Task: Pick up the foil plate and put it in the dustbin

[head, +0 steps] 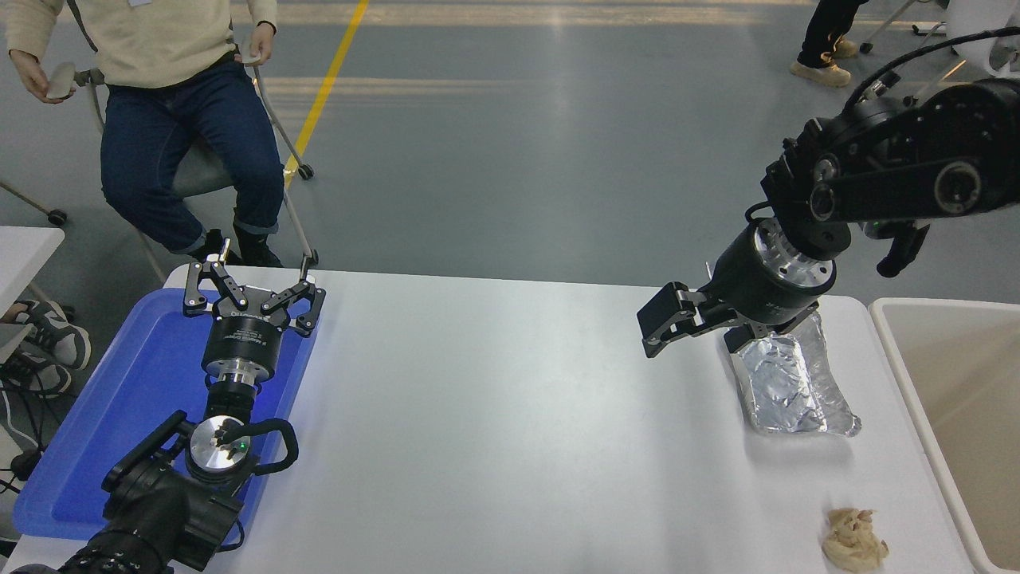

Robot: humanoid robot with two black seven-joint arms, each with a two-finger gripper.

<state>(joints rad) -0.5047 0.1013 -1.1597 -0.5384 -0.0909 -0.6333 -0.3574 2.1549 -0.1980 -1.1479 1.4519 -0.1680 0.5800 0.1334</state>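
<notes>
The foil plate (pixel 790 384), a shiny crinkled silver tray, lies on the white table (pixel 494 414) near its right side. My right gripper (pixel 700 331) hangs open over the plate's far left corner. One finger sticks out to the left over bare table and the other is at the plate's far rim; I cannot tell whether it touches. The dustbin (pixel 894 351), beige with a thick pale rim, stands just past the table's right edge. My left gripper (pixel 252 291) is parked open over the blue tray at the lower left.
A flat blue tray (pixel 119 399) covers the table's left end under the left arm. A small tan lumpy wad (pixel 854 542) lies near the front right corner. A person (pixel 179 119) sits on a chair beyond the far left side.
</notes>
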